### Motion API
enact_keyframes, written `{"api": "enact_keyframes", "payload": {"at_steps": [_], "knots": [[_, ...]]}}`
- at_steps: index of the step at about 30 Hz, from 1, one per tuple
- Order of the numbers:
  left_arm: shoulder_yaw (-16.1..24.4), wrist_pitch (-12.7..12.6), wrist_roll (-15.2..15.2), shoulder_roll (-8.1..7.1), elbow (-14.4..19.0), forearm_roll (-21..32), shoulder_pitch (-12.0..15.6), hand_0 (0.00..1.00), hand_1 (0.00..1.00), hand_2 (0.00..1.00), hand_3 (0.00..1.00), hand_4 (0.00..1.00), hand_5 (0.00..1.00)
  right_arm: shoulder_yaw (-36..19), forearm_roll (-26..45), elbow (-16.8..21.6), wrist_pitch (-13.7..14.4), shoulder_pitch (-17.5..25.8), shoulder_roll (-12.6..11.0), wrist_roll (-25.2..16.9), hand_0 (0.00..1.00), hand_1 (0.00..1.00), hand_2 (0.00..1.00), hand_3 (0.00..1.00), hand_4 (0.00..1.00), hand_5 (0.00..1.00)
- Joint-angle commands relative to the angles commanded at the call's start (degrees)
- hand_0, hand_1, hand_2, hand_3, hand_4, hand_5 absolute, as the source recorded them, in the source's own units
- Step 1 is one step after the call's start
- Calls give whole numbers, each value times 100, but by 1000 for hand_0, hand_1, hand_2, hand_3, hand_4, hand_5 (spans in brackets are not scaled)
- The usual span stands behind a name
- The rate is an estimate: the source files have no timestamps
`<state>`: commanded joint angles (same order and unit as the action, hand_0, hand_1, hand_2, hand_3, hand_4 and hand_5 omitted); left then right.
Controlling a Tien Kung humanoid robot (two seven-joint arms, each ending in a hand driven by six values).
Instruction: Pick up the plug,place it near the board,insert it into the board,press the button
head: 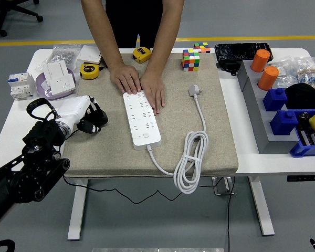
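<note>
Resting at the mat's left edge, my left hand point(92, 119) keeps its fingers curled, empty. Plug point(195, 91) lies right of the board point(142, 118), whose far end the person's hands point(139, 84) cover.

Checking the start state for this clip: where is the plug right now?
In the head view the plug lies untouched on the beige mat, right of the power strip and below the Rubik's cube.
</note>
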<state>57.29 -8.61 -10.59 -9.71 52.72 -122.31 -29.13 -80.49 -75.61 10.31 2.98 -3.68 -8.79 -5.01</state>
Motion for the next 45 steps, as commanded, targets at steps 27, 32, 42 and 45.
{"api": "enact_keyframes", "payload": {"at_steps": [27, 32, 42, 45], "knots": [[-1054, -2, 184, -583, 547, 779, -469, 465, 382, 338, 430, 732, 2, 8, 42, 0, 3, -31, 5, 5, 960, 844, 780, 788, 998, 998], [-1471, -8, 187, -745, 625, 677, -784, 465, 382, 338, 430, 732, 2, 34, 56, 0, 0, -28, -6, 12, 960, 844, 780, 788, 998, 998], [-1734, -7, 187, -545, 631, 833, -938, 464, 373, 327, 423, 714, 2, 63, 59, 0, -5, -18, -7, 13, 960, 844, 780, 788, 998, 998], [-1730, -27, 209, -459, 590, 916, -915, 460, 360, 316, 411, 710, 2, 56, 45, 0, -4, -10, -2, 19, 961, 845, 780, 788, 998, 998]]}}
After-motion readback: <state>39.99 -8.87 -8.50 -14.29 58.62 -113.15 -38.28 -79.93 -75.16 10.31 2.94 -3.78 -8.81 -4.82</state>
